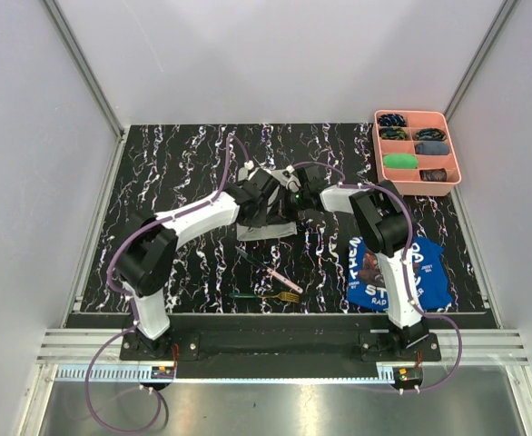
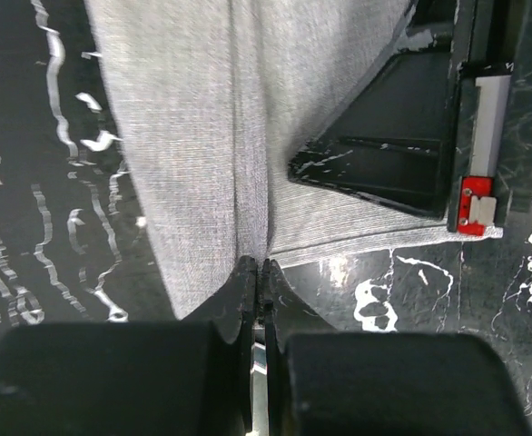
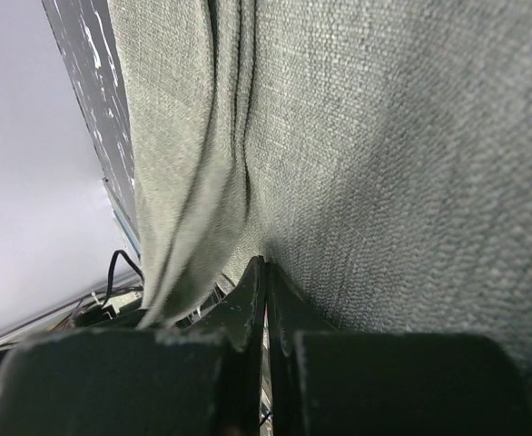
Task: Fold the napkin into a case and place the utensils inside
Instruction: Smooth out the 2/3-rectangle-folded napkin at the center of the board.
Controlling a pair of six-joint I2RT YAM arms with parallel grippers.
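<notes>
Left claw (image 2: 259,265), right claw (image 3: 264,263) tight on napkin (image 2: 193,136)

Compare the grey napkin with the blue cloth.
The napkin is plain light grey; the blue cloth carries white lettering. The napkin is pinched by the left gripper and right gripper at mid-table; the blue cloth lies ungripped at the near right. Both are fabric.

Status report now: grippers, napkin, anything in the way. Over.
Left gripper shut on napkin edge. Right gripper shut on napkin too. Knife and fork loose on near side, untouched. Blue cloth off right, clear of napkin.
</notes>
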